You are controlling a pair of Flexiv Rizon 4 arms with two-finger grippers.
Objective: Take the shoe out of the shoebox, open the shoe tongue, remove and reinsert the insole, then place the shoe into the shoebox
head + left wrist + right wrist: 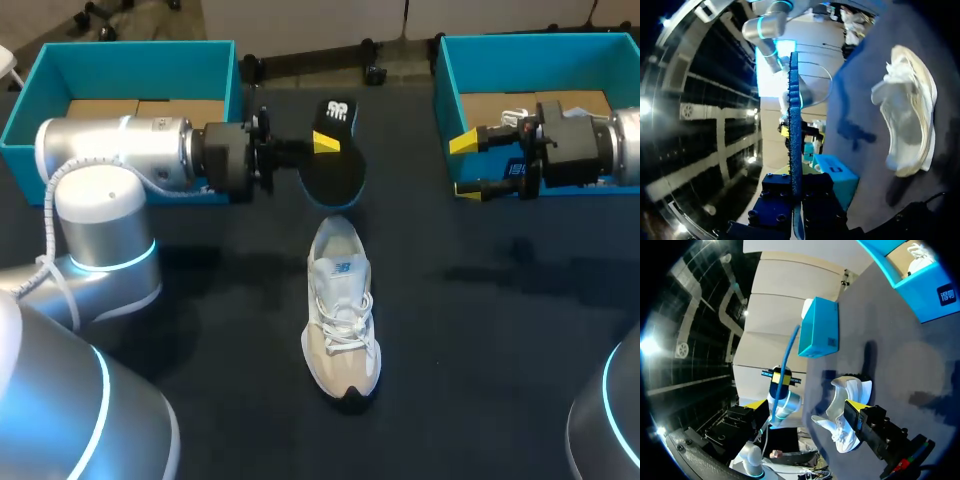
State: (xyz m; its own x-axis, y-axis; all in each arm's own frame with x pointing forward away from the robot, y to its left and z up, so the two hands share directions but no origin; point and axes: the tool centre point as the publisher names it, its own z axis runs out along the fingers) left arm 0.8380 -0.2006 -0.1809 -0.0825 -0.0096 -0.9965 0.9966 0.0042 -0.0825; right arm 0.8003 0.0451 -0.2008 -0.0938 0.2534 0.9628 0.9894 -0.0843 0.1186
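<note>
A white and beige sneaker (342, 315) stands on the dark table, its toe toward the near edge. Just beyond its heel, my left gripper (322, 143) is shut on a black insole (335, 170), held clear of the table. In the left wrist view the insole (794, 120) shows edge-on between the gripper's (796, 192) fingers, with the sneaker (907, 115) off to one side. My right gripper (465, 166) stands open and empty in front of the right shoebox (445, 90). From the right wrist view, the sneaker (845, 405) lies ahead of the open gripper (805, 406).
A teal shoebox (40, 100) stands at the back left behind my left arm. The right shoebox (920, 285) at the back right holds brown card and a white shoe. Dark tabletop (500, 350) spreads around the sneaker on both sides.
</note>
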